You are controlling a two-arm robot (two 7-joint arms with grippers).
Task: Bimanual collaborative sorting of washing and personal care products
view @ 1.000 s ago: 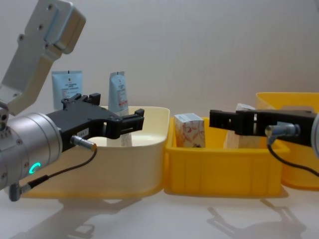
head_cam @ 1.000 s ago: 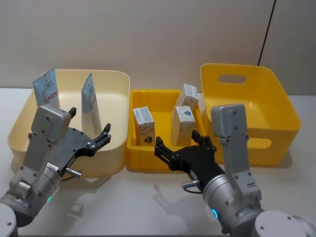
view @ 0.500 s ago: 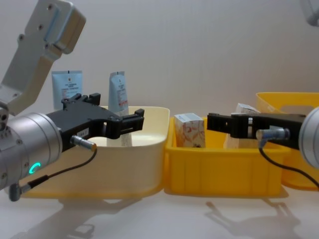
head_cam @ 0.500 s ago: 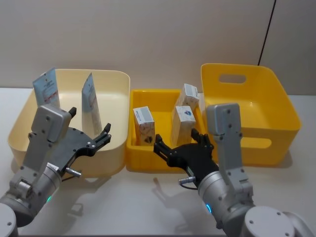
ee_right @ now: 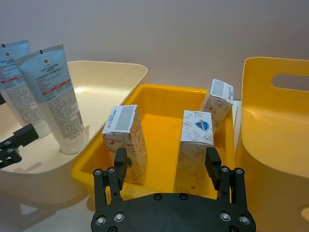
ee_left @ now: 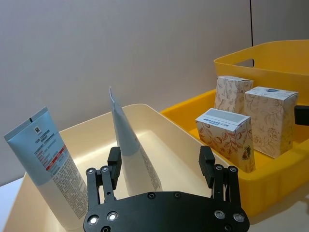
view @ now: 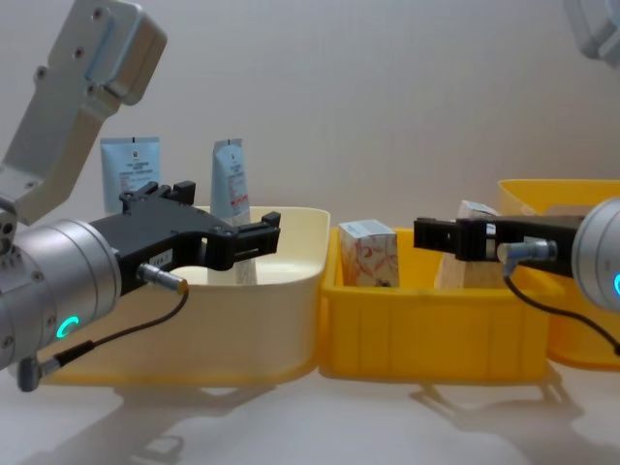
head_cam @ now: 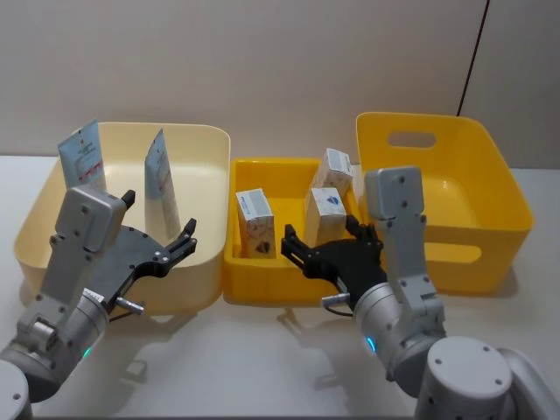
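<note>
Two light-blue tubes (head_cam: 81, 157) (head_cam: 161, 179) stand upright in the cream bin (head_cam: 210, 140). Three white floral cartons (head_cam: 255, 223) (head_cam: 325, 214) (head_cam: 336, 168) stand in the small yellow tray (head_cam: 262, 289). My left gripper (head_cam: 160, 213) hovers open and empty over the cream bin's front right part, just short of the nearer tube (ee_left: 129, 150). Over the tray's front wall my right gripper (head_cam: 321, 234) is open and empty, its fingers level with the two front cartons (ee_right: 124, 135) (ee_right: 195, 140). From the chest, both grippers (view: 228, 213) (view: 426, 235) sit at carton height.
A large yellow bin (head_cam: 490, 175) with handle slots stands right of the tray, touching it. The three containers form a row against the wall. Bare white tabletop (head_cam: 262, 350) lies in front of them.
My right gripper has moved forward and a little right, from in front of the tray to over its front wall. The left arm has not moved.
</note>
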